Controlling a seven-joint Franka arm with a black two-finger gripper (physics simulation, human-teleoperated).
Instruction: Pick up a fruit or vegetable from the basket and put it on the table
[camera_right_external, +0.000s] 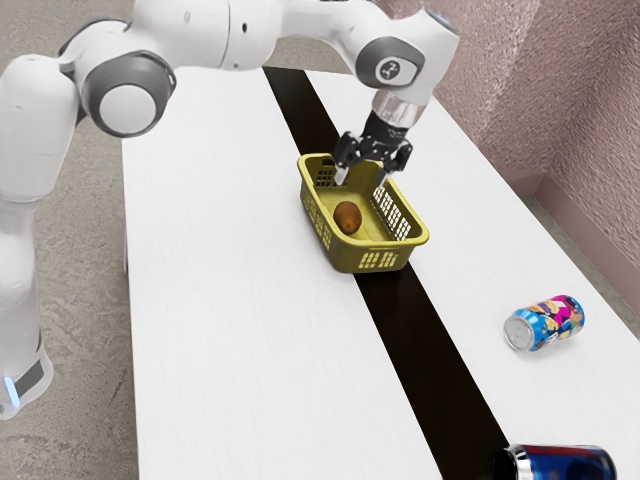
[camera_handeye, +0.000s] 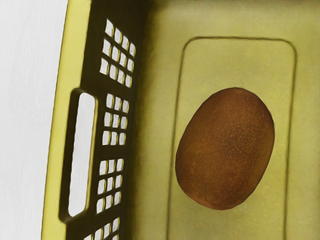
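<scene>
Hovering over the yellow basket (camera_right_external: 345, 258), my gripper (camera_right_external: 361, 179) has its fingers released, spread well apart. The brown fruit (camera_handeye: 225, 150) lies inside, ringed by basket walls. At the exterior view's right are a near blue can (camera_right_external: 565, 466) and a farther colourful can (camera_right_external: 545, 323). The white table (camera_right_external: 230, 300) has a black stripe (camera_right_external: 410, 340); pinkish walls (camera_right_external: 540, 80) rise beyond.

Kiwi (camera_handeye: 226, 149): brown, oval, finely speckled, lying on the basket's floor, its long axis slanted to the long wall
Basket (camera_handeye: 59, 120): yellow-green, seen from above, one long wall in view with its paler rim
Wall (camera_handeye: 96, 155): in shadow, cut by clusters of small squarish holes (camera_handeye: 115, 121) and, nearer the rim, one long rounded slot (camera_handeye: 81, 155)
Floor line (camera_handeye: 237, 37): thin, round-cornered, running around the kiwi
Table (camera_handeye: 25, 120): white, beyond the rim, also visible through the openings
</scene>
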